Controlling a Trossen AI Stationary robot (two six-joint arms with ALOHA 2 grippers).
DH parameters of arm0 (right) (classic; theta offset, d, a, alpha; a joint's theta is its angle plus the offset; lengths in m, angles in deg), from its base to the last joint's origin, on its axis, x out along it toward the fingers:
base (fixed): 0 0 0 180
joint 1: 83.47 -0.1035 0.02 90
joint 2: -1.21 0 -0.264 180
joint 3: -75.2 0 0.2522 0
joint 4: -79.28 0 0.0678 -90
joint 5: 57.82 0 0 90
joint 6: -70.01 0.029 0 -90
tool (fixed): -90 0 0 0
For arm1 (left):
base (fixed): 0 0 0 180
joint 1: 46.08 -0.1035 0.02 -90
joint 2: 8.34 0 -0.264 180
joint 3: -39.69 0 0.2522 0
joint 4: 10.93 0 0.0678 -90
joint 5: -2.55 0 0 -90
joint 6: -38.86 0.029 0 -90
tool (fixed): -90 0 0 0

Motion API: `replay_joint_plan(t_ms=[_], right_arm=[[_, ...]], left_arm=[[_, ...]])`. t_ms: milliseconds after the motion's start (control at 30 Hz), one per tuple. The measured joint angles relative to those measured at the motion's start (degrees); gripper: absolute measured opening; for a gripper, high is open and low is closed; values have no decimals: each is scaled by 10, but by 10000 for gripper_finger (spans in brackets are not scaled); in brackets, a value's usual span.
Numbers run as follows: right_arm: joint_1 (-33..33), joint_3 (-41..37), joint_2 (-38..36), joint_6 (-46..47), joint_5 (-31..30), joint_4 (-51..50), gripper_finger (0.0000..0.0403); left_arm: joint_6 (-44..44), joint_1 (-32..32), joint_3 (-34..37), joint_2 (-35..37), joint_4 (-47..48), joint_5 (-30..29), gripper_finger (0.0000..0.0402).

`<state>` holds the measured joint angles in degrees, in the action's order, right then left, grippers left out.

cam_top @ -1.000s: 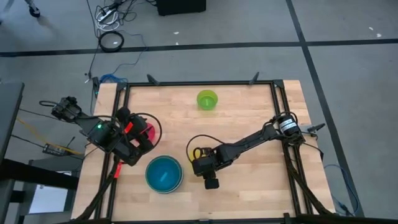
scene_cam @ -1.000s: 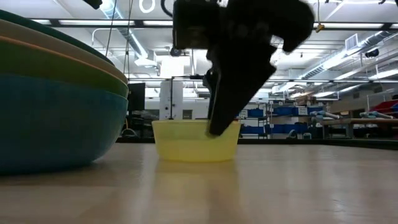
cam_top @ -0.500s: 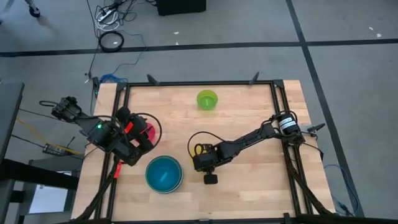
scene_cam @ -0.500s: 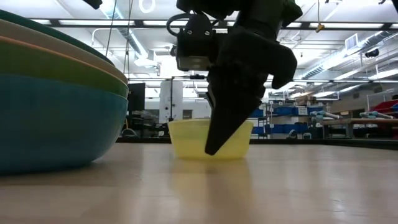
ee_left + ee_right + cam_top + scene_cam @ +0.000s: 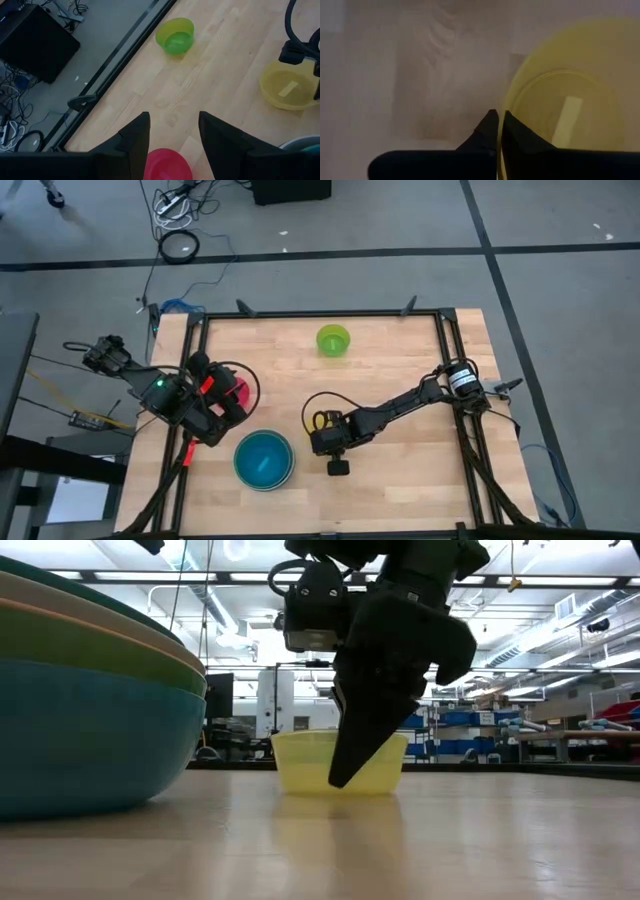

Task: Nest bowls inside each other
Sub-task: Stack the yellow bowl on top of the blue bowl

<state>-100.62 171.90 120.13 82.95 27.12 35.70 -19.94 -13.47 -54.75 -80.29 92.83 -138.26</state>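
A small yellow bowl (image 5: 375, 765) stands on its base near the table's middle, with my right gripper (image 5: 322, 427) shut on its rim. Left of it stands a stack of nested bowls (image 5: 264, 460), teal on top, resting on the table. A lime green bowl (image 5: 333, 340) sits on its base near the far edge. My left gripper (image 5: 172, 132) hangs open above a pink-red bowl (image 5: 167, 166) at the table's left, touching nothing. My right gripper pinches the yellow bowl's rim (image 5: 506, 107) between its two fingers, one finger (image 5: 517, 137) inside the bowl and one outside. The fingers come steeply from above, slanting from the table's right. The bowl stands upright with its base on the table (image 5: 340, 790).
A black frame (image 5: 320, 313) runs along the table's far edge and sides. Bare wood lies between the yellow bowl and the lime green bowl and over the table's right half (image 5: 420, 470).
My right gripper has sunk a little and shut on the yellow bowl's rim. The bowl has slid slightly toward the table's right and stays upright on the table.
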Motion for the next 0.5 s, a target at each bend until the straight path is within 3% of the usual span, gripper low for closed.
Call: replay_joint_plan(t_ms=[300, 400, 500], right_arm=[[-12, 31, -55, -28, -85, -6, 0], [-15, 40, -83, -42, -77, 22, 0], [-15, 54, -101, -60, -28, 83, 0]], left_arm=[[0, 0, 0, 0, 0, 0, 177], [0, 0, 0, 0, 0, -1, 177], [0, 0, 0, 0, 0, -11, 177]])
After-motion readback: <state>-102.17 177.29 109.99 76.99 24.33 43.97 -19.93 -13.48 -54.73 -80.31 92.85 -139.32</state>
